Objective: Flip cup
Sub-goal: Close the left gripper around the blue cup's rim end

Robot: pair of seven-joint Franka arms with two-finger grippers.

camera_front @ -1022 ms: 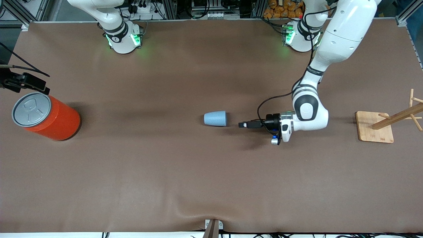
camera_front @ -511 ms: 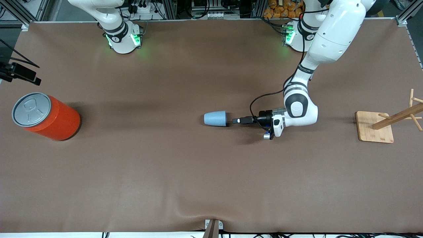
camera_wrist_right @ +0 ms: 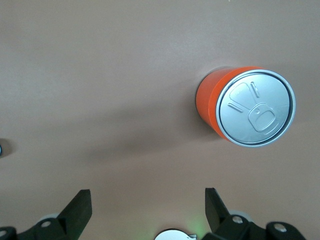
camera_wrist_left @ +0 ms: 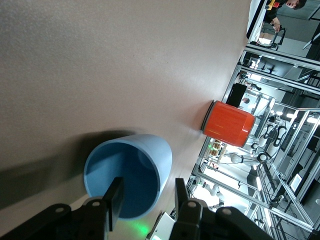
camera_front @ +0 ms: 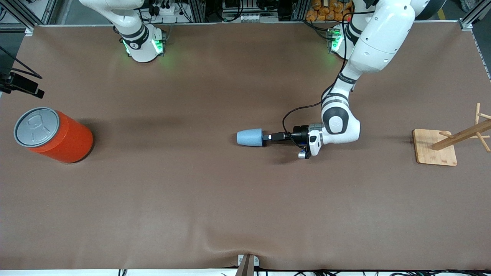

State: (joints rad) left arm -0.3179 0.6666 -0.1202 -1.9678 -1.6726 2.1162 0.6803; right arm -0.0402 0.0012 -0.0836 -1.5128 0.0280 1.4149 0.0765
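Note:
The small light-blue cup (camera_front: 249, 137) lies on its side near the table's middle, its mouth toward the left arm's end. In the left wrist view its darker blue inside (camera_wrist_left: 125, 175) faces the camera. My left gripper (camera_front: 267, 137) is low at the cup's mouth and open (camera_wrist_left: 148, 187). One finger (camera_wrist_left: 115, 199) is in front of the cup's opening, the other finger (camera_wrist_left: 183, 197) is outside the rim, so the jaws straddle the cup's wall without pinching it. My right gripper (camera_front: 21, 85) waits open (camera_wrist_right: 147, 200) in the air by the orange can.
A large orange can (camera_front: 53, 135) with a grey lid stands at the right arm's end of the table; it also shows in the right wrist view (camera_wrist_right: 245, 107) and the left wrist view (camera_wrist_left: 229, 123). A wooden rack on a square base (camera_front: 435, 147) stands at the left arm's end.
My left gripper has moved toward the right arm's end, from a gap away to the cup's mouth. The cup has not moved. My right gripper has drifted slightly toward the view's edge.

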